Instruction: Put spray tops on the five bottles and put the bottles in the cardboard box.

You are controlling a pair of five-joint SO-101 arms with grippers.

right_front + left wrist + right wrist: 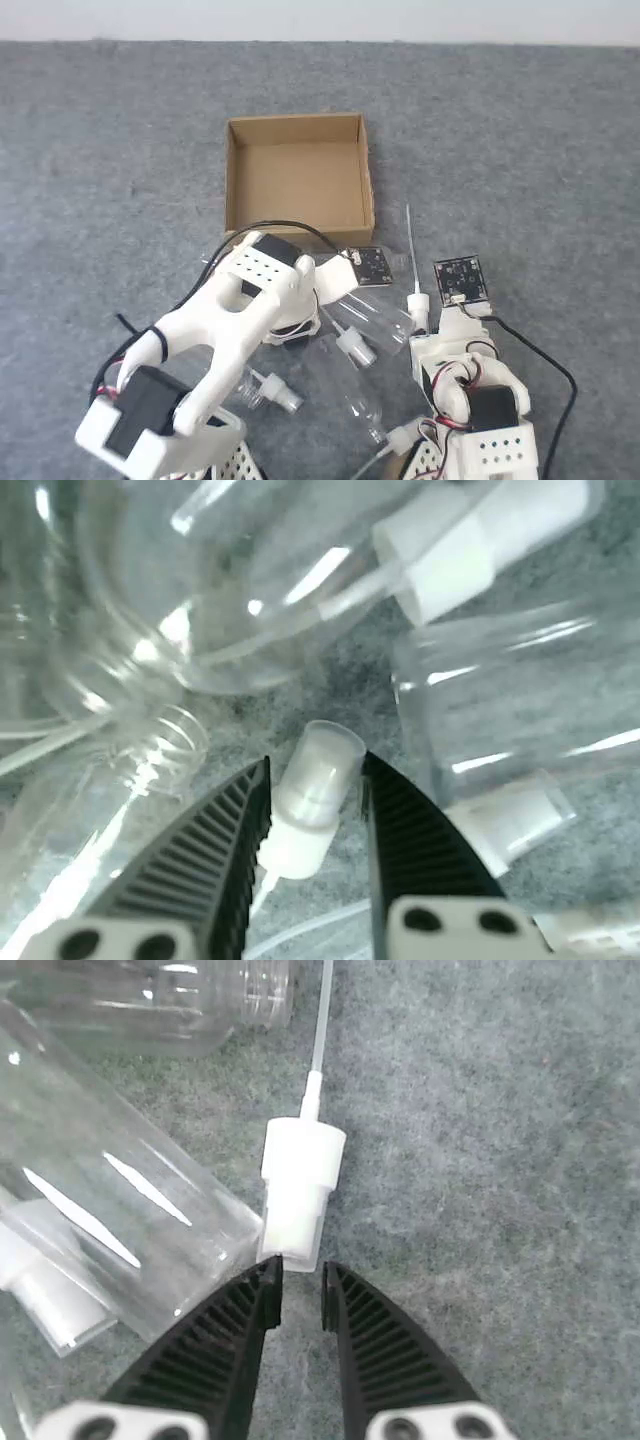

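Note:
The open cardboard box [296,180] stands empty at the back of the table. Several clear bottles [385,318] lie in a heap in front of it, between my two arms. My left gripper [315,765] is low over the heap, its jaws part open around a frosted spray top [312,795] that lies beside a bottle neck [170,742]. My right gripper [300,1265] [420,328] is to the right of the heap, jaws nearly together and just short of the end of a white spray top [298,1195] [418,303] whose thin tube [410,245] points toward the box.
Another bottle with a loose spray top beside it lies close to my left gripper. Loose white spray tops [357,350] [278,392] lie among the bottles. Grey carpet [530,180] covers the table, with bare room to the right of and behind the box.

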